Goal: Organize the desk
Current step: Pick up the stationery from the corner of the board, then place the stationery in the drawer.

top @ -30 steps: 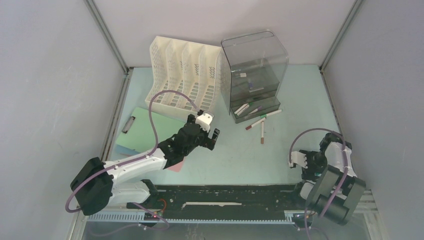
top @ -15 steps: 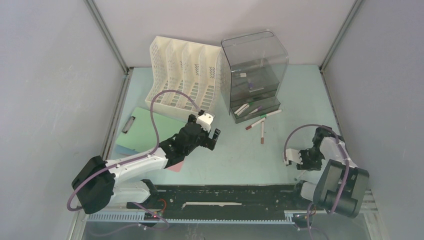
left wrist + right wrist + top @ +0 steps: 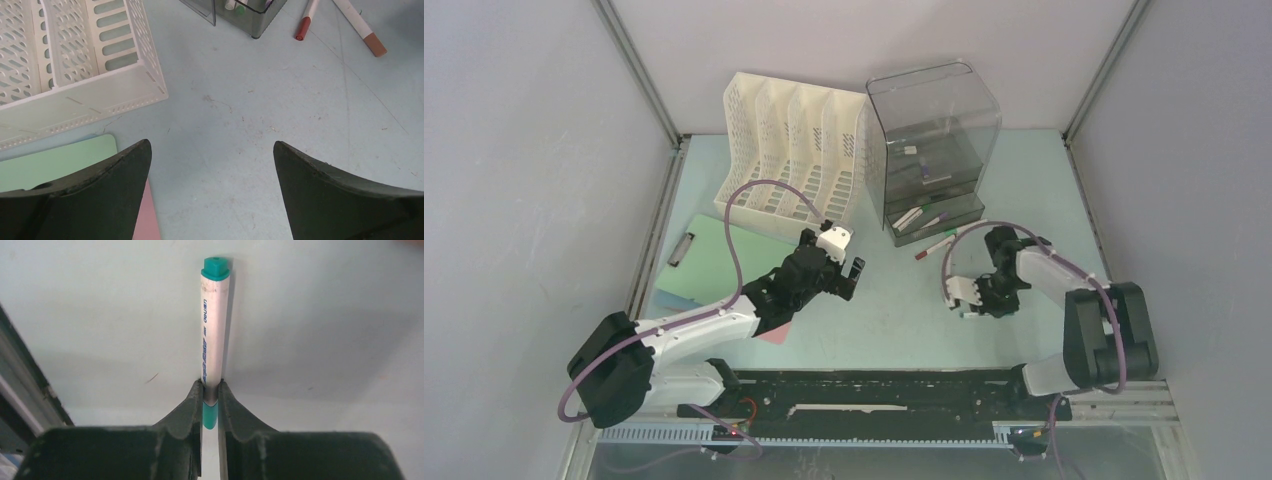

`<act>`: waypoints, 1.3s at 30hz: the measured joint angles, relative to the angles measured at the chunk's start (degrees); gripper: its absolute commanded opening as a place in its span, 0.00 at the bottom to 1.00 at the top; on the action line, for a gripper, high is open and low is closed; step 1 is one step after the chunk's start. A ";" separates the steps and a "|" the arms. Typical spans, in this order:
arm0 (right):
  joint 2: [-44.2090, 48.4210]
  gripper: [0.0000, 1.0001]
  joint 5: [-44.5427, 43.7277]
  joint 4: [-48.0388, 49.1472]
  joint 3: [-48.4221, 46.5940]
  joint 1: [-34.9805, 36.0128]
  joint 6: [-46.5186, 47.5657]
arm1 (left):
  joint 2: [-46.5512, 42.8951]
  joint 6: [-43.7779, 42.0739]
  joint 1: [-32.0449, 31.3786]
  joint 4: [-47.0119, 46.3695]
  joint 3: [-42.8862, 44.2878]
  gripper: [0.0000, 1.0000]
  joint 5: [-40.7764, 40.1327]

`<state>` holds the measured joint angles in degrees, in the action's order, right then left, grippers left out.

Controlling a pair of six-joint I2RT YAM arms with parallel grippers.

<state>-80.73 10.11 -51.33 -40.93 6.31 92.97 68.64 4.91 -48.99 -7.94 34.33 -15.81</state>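
Right gripper [image 3: 210, 390] clamped on white green-capped plastic marker [image 3: 214, 330].
Marker's long axis runs straight ahead of fingers, over pale mint-green flat desk [image 3: 325, 315]; left gripper [image 3: 210, 165] spread wide, empty.

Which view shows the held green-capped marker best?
Right wrist view: the green-capped marker is close and sharp in the right end effector. From above it is not discernible; the left wrist view misses it.
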 measured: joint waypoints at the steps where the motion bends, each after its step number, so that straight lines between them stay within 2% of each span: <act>1: -1.31 0.01 0.07 0.50 -1.05 1.75 -2.29 | 0.00 0.00 0.00 0.00 0.00 1.00 -0.02; 8: -10.71 0.00 0.50 3.87 -10.03 10.10 -18.88 | -0.02 -0.02 0.00 0.09 0.00 1.00 -0.24; 12: -11.30 0.00 1.53 5.73 -10.88 12.02 -22.47 | -0.07 -0.39 0.00 0.28 0.00 1.00 -0.42; 16: -9.51 0.00 4.00 6.05 -10.19 12.63 -23.08 | -0.07 -0.42 0.00 0.44 0.00 1.00 -0.44; 25: 1.55 0.00 3.87 5.81 -10.45 13.00 -22.80 | -0.07 -0.44 0.00 0.46 0.00 1.00 -0.37; 32: 0.48 0.00 -3.96 10.01 -15.65 14.97 -21.88 | -0.07 -0.44 0.00 0.46 0.00 1.00 -0.42; 39: -4.81 0.01 -12.11 20.09 -23.26 18.58 -19.02 | -0.07 -0.46 0.00 0.48 0.00 1.00 -0.52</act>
<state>-85.54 -2.00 -31.24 -64.18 24.88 73.95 68.58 4.45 -48.99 -7.46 34.33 -16.34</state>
